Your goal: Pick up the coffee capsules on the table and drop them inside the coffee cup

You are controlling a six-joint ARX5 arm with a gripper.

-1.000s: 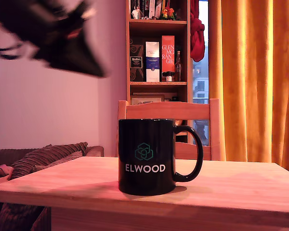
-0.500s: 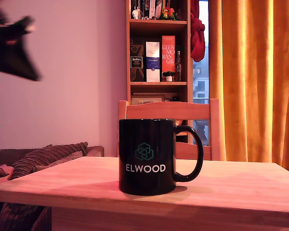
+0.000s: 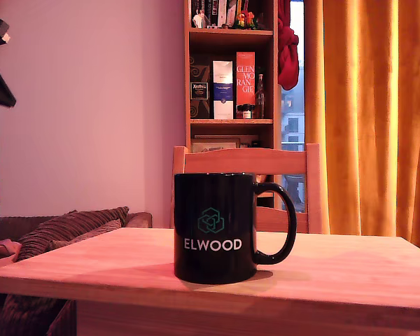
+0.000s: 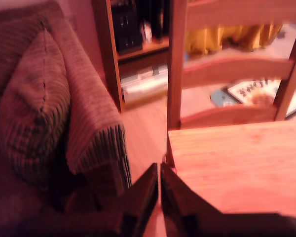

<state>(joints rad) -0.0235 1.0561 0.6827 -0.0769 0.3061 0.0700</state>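
Coffee cup [image 3: 214, 227]: glossy black w/ white lettering, teal hexagon logo. Tabletop [image 3: 336, 273]: pale pinkish wood grain. Curtains [image 3: 371, 112]: orange-gold. Cushion [image 4: 32, 108]: brown, striped. Hand [image 4: 159, 190]: dark, blackish.

White lettering "ELWOOD" is read on the black coffee cup [image 3: 215, 227], under a teal hexagon-cube logo. On the bookshelf [image 3: 229, 70] behind, "GLEN MO RAN GIE" is made out down a red box [image 3: 244, 84]. Labels on the neighbouring boxes are too small to be read. In the wrist view, only some large letters on the floor item behind the chair are legible.
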